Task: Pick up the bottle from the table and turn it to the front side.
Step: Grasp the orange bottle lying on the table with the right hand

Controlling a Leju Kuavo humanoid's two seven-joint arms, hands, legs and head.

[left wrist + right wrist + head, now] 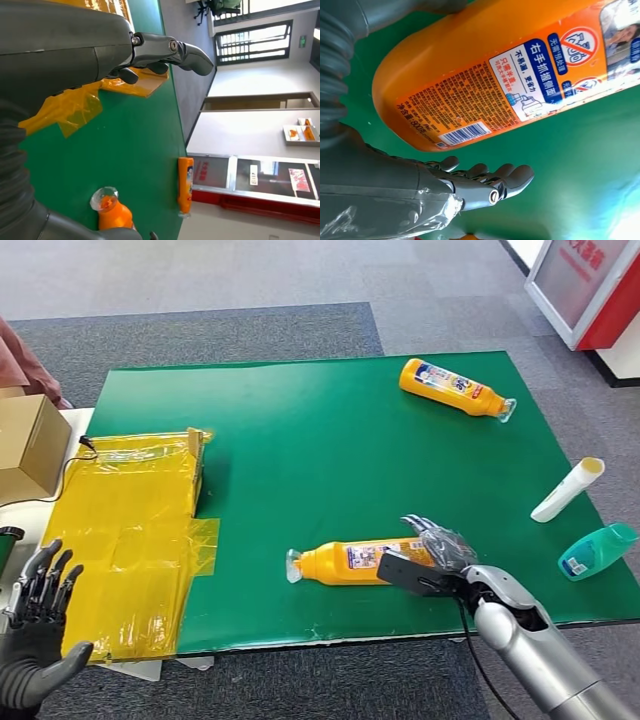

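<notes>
Reaching in at the base of the near bottle (355, 561), my right hand (438, 548) lies with fingers (497, 176) extended and apart, holding nothing; whether it touches the bottle I cannot tell. That orange bottle lies on its side on the green mat (324, 440), cap toward my left, barcode label facing the wrist camera. My left hand (38, 635) hovers spread and empty beside the yellow bag (128, 530). 1 more orange bottle (453, 387) lies at the far right.
</notes>
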